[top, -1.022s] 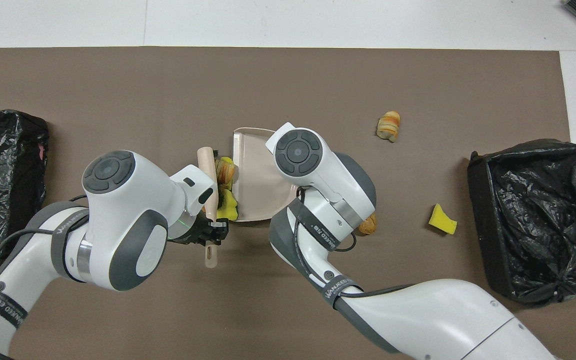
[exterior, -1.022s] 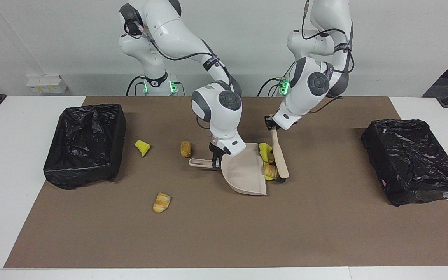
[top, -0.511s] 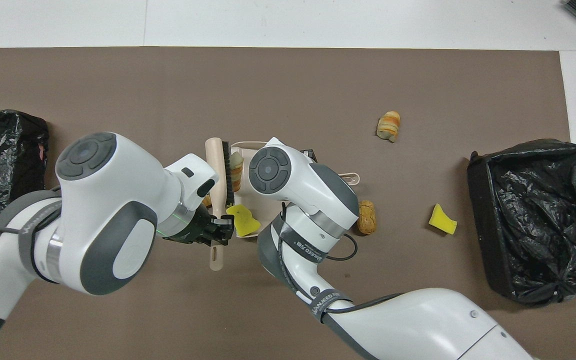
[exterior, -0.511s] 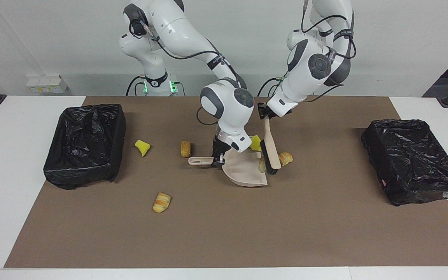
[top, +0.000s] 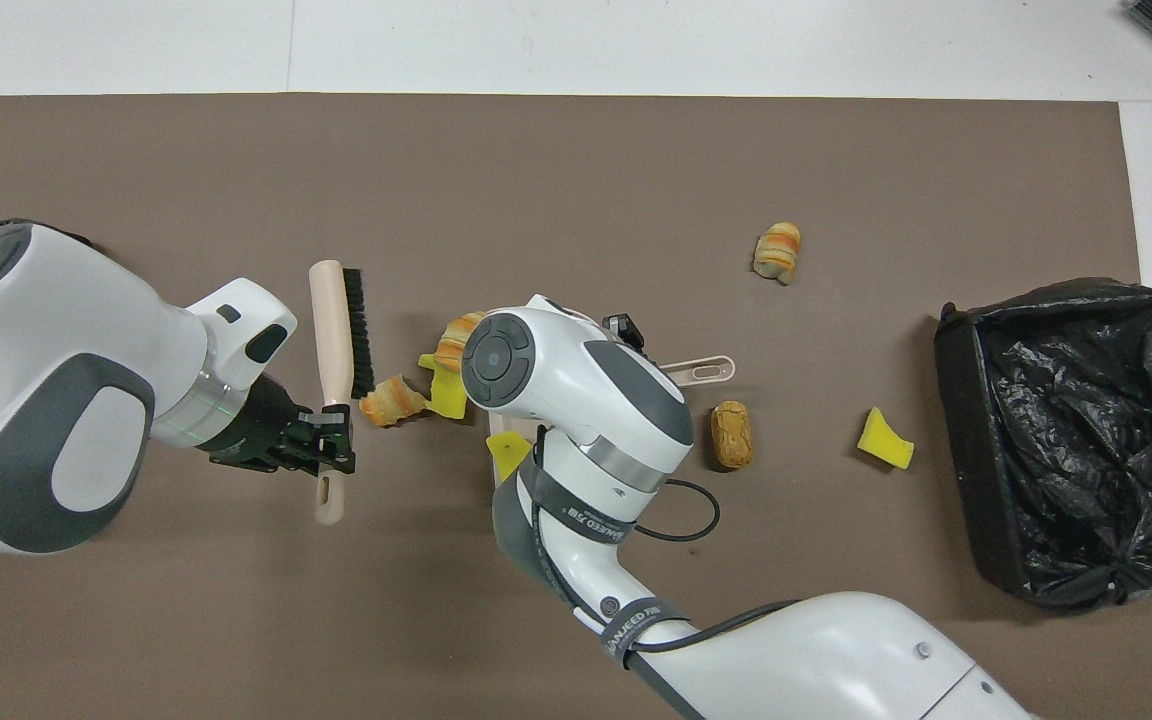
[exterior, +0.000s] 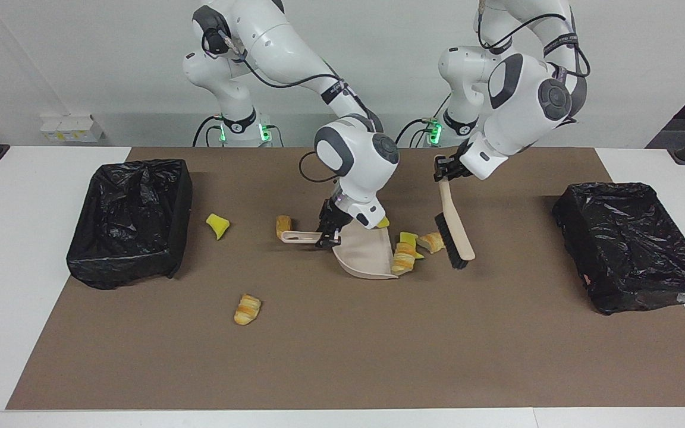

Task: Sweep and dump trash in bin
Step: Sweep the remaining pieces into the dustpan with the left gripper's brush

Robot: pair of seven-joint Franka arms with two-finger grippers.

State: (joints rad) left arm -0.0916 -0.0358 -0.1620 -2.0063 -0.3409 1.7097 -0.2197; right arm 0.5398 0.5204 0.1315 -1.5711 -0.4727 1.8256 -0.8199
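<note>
A: Status of the tools?

B: The left gripper (exterior: 445, 169) is clamped on the handle of the brush (exterior: 454, 229), which hangs over the worktop (exterior: 497, 345) with its bristles turned toward the dustpan (exterior: 367, 257). The right gripper (exterior: 327, 233) is clamped on the dustpan's handle and holds the pan tilted, its open edge down on the brown mat, presumably so pieces can be pushed in.

A: And the trash?

B: Not contained. Four pieces sit between pan and brush: a striped pastry (exterior: 403, 260) at the pan's lip, a yellow wedge (exterior: 408, 239) and another pastry (exterior: 433, 242) just beside it, and a wedge (exterior: 383, 222) by the right wrist. Three lie apart toward the right arm's end: a bread piece (exterior: 283, 225), a wedge (exterior: 217, 225) and a pastry (exterior: 248, 309).

A: Bins?

B: Two black-lined bins (exterior: 131, 220) (exterior: 634, 246), one at each end. In my judgement, neither has been dumped into yet; sweeping remains.
</note>
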